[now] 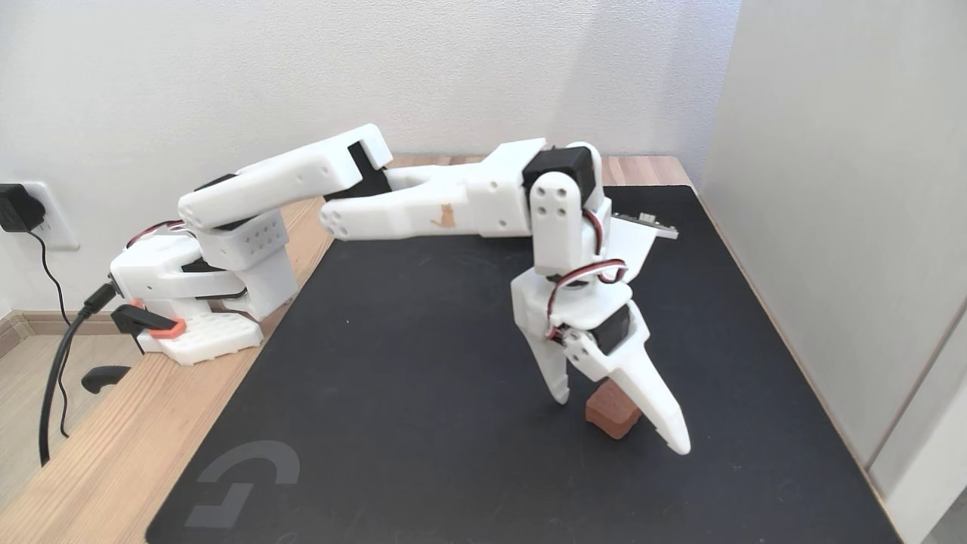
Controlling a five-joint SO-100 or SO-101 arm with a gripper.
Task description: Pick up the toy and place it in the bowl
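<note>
- Fixed view: the white arm [423, 200] reaches from its base [200, 302] at the left middle of the frame across to the right of centre, then bends down toward the mat.
- The base sits on a light wooden table [98, 461], at the left edge of a black mat [423, 378] that covers most of the lower and central frame.
- The gripper [621, 423] points downward in the lower right of centre, its two white fingers spread apart in a wide V.
- The shorter finger [555, 378] ends to the left of the toy; the longer finger [657, 412] slants down and to the right, crossing in front of the toy's right side.
- The toy [610, 413], a small reddish-brown block with a bumpy top, lies on the mat between the spread fingers, in the lower right of centre.
- The toy's lower left corner shows clear of both fingers; whether the longer finger touches it cannot be told, and a gap shows between it and the shorter finger.
- Red and black wires [585, 279] loop around the wrist just above the gripper.
- A grey logo [245, 483] is printed on the mat at the lower left.
- A black cable [57, 363] hangs down at the left edge from the base, and a black plug [16, 208] sits in a wall socket at the upper left.
- A white wall [227, 75] fills the top of the frame, and a pale panel [854, 227] stands along the right side.
</note>
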